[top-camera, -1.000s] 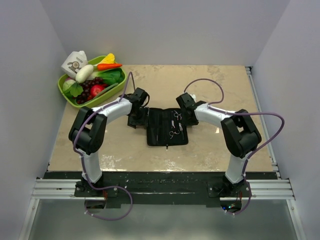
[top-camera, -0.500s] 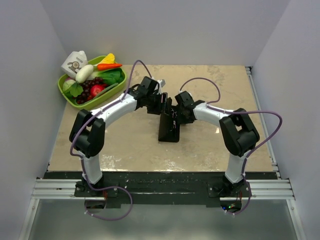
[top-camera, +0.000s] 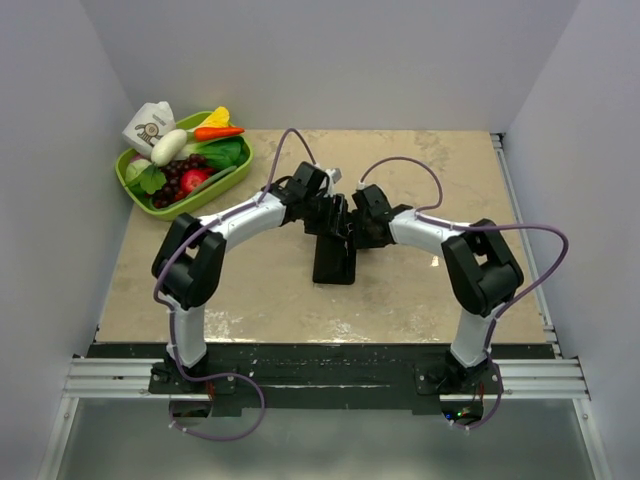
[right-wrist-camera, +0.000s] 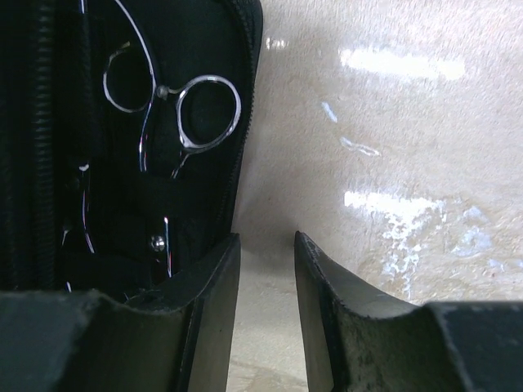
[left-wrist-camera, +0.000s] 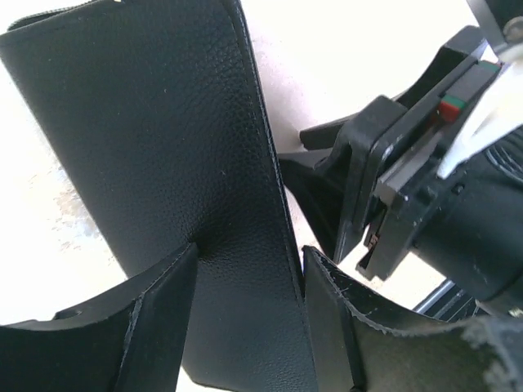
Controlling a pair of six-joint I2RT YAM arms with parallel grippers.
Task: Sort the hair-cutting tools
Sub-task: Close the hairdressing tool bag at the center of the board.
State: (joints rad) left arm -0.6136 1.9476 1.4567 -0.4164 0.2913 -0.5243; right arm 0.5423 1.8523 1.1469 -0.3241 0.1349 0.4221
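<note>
The top view looks down on the whole table (top-camera: 250, 290); both wrist views sit close over the case (top-camera: 334, 260).

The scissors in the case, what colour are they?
Shiny silver scissors, clearest in the right wrist view.

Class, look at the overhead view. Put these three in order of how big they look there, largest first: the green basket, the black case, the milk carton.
1. Green basket, clearly the largest.
2. Black case, folded nearly shut, so only part shows.
3. Milk carton, the smallest.
</note>
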